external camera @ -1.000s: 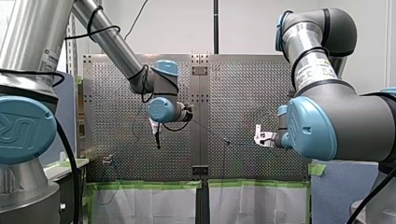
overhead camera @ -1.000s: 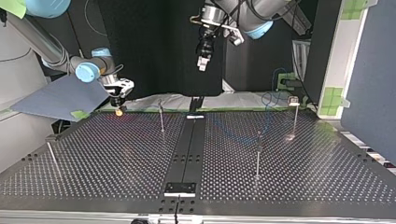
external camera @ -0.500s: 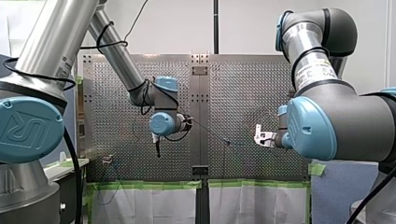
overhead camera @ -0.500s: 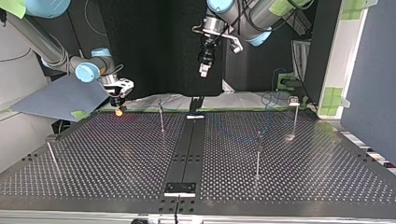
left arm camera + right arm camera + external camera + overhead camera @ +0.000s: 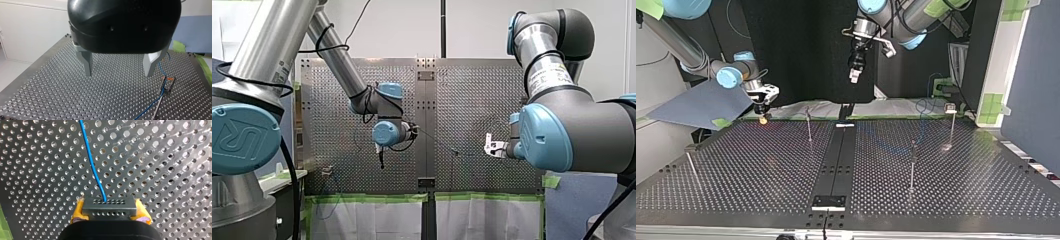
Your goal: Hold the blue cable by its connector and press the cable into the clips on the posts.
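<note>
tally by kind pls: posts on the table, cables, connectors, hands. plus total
posts: 4, counted in the top view
blue cable: 1
connector: 1
hands: 2, left hand open and empty, right hand shut on the connector
Total: 8

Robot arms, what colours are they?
Silver tubes, grey joints, blue caps; black cables loop round my left arm. My left end effector is black with grey metal fingers; my right end effector has yellow pads.
</note>
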